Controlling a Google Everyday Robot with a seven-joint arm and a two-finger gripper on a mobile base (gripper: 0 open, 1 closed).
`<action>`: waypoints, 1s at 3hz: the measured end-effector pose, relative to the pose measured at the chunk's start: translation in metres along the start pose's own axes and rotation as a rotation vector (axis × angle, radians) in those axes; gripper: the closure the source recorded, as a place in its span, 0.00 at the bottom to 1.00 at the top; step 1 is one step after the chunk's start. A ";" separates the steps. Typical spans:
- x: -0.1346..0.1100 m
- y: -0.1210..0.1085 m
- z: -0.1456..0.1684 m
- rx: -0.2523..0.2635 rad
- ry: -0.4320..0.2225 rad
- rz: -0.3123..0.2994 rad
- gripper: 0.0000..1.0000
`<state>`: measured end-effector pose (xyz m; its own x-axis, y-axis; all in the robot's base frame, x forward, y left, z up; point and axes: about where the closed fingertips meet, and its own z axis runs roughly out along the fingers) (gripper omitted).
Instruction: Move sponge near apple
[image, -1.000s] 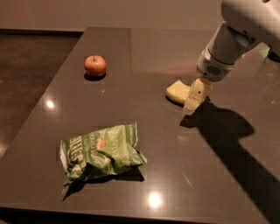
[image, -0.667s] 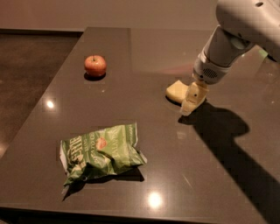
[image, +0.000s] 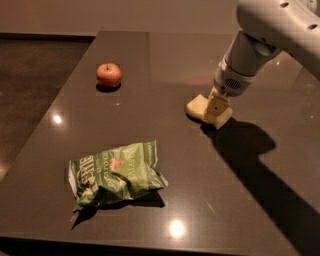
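The sponge (image: 197, 106) lies on the right half of the dark table (image: 165, 60), pale yellow against the glossy top. The gripper (image: 217, 106) is down at the sponge's right part, its tip in front of the foam, reaching in from the upper right on the white arm (image: 250, 55). Whether it is open or clamped on the sponge cannot be told. The apple (image: 109, 75) sits well apart, farther back and to the left. A green snack bag (image: 115, 172) lies crumpled near the front left edge, apart from both. The arm's shadow falls on the table to the right of the sponge.
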<state>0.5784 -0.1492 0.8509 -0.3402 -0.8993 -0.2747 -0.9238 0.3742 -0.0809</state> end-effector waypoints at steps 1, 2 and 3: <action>-0.014 -0.002 -0.007 0.002 -0.004 -0.012 0.84; -0.034 -0.011 -0.011 0.005 -0.026 -0.010 1.00; -0.059 -0.025 -0.006 0.003 -0.051 0.000 1.00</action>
<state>0.6210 -0.1066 0.8746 -0.3306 -0.8866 -0.3235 -0.9233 0.3749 -0.0838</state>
